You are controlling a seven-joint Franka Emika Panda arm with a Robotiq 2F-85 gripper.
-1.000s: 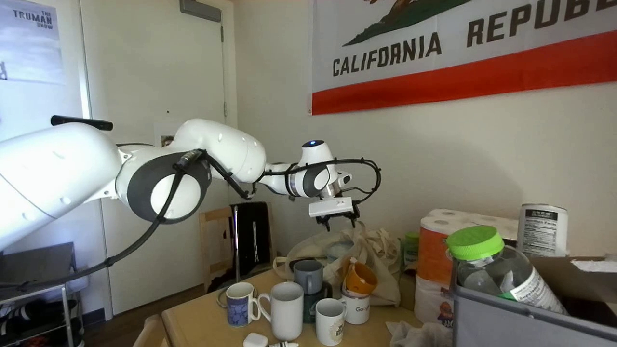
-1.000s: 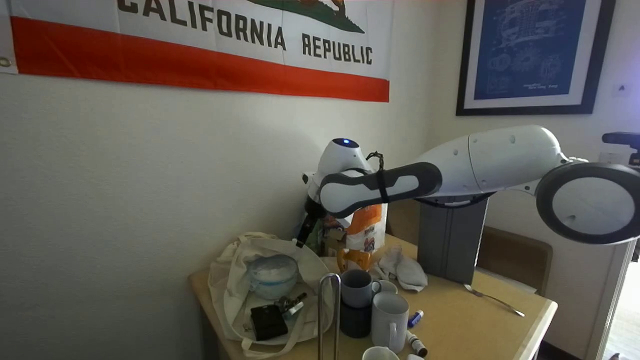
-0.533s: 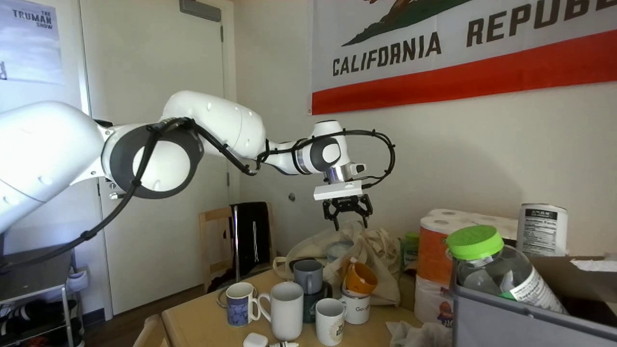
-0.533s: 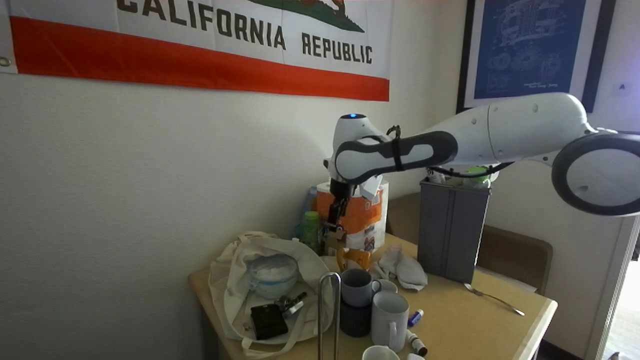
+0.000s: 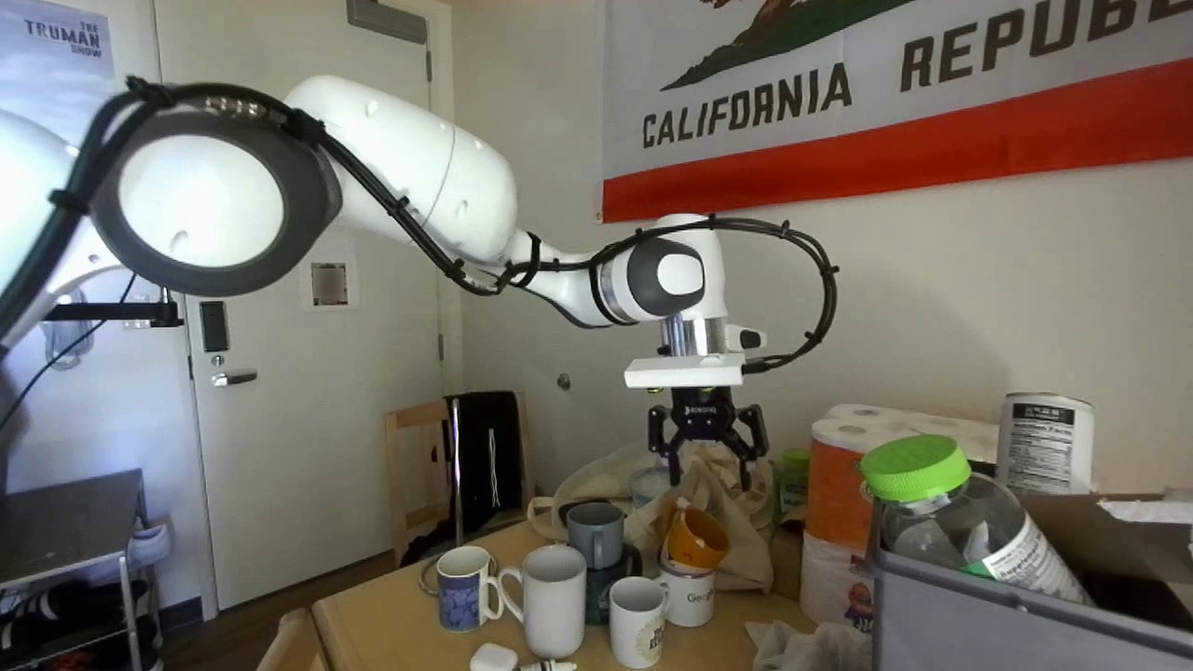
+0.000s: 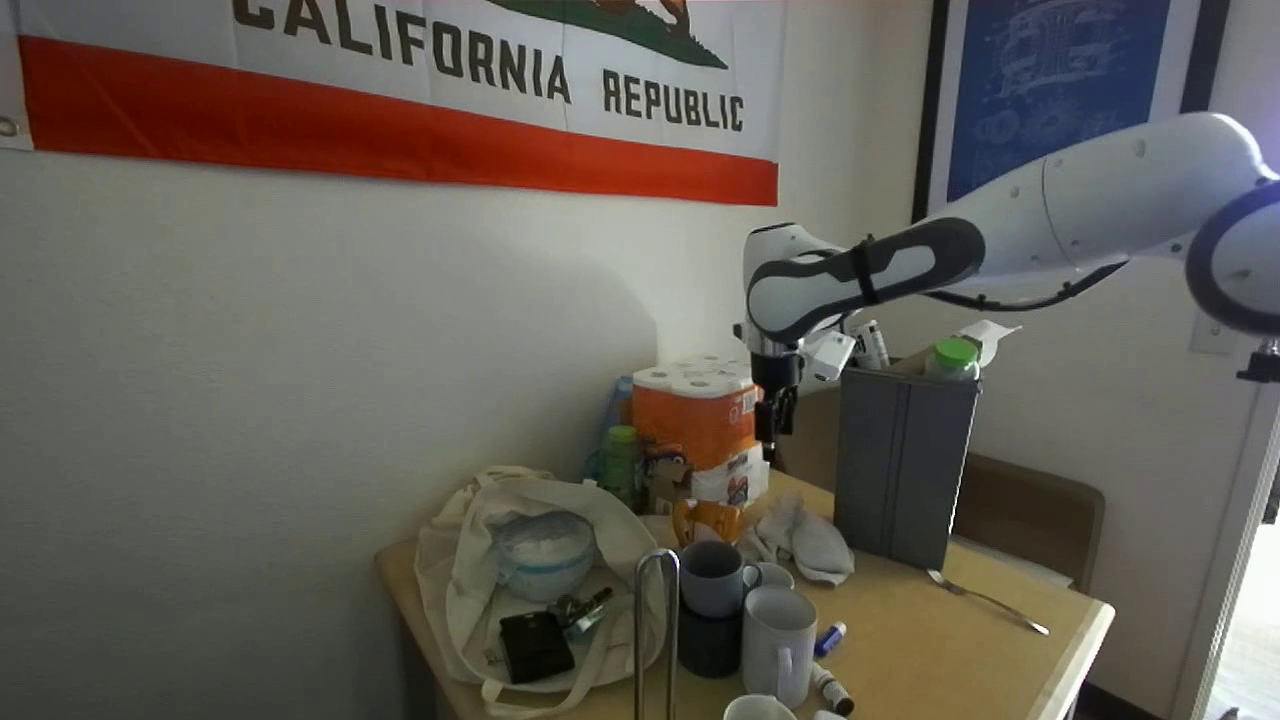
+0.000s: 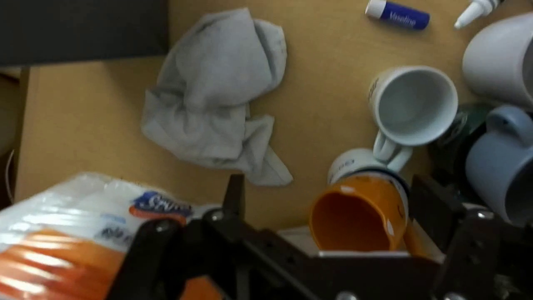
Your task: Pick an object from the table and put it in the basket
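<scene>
Fingers [image 7: 235,196] stand apart, empty, over the table [image 7: 327,83]; a low pass might topple the orange mug [image 5: 697,539], perched tilted on the Google mug [image 5: 690,598].

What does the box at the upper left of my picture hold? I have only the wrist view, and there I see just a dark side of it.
Observer: In both exterior views, a green-lidded jar sticks out of the top of the box.
Operator: Thank you. Is there any cutlery on the table? My view shows none.
Observer: Yes, in an exterior view a fork lies on the table near the box.
Operator: And do the jaws touch the orange mug?
Observer: No. In both exterior views the jaws hang higher than the mug, with a gap between.
</scene>
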